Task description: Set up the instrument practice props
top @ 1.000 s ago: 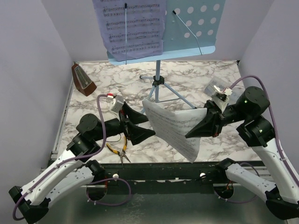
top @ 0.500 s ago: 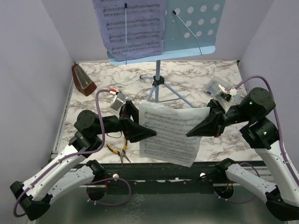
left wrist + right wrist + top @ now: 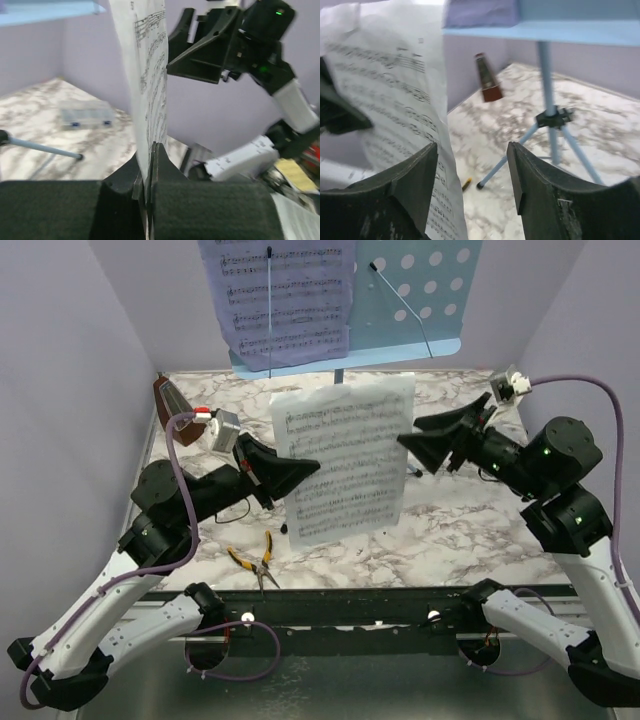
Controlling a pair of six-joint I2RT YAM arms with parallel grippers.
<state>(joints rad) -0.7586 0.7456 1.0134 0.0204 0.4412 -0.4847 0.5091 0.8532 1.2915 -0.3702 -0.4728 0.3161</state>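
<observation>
**Sheet of music (image 3: 345, 460) aloft in a left-side pinch**

Clamped shut on the left edge of that sheet with the left end effector (image 3: 312, 469); in the left wrist view, seen edge-on with both pads (image 3: 165, 167) pressed flat against the paper. Held upright and clear of the marble counter (image 3: 450, 530), print facing the near side, in front of the tripod music stand (image 3: 390, 335) and hiding most of its pole.

Standing open at the sheet's right edge: right end effector (image 3: 408, 436), jaws apart, gripping nothing, with the paper's edge just beside one finger (image 3: 415, 185) in the right wrist view. Cannot tell whether touching there.

Resting on the left half of the stand's light blue desk: a second printed page (image 3: 285, 300), under a thin wire retainer.

At the far left of the counter, partly behind the left arm: small brown metronome (image 3: 168, 392), upright. Near the front edge: yellow-handled pliers (image 3: 255, 562). Visible from the left wrist only, lying on the counter: clear plastic box (image 3: 85, 117).
</observation>
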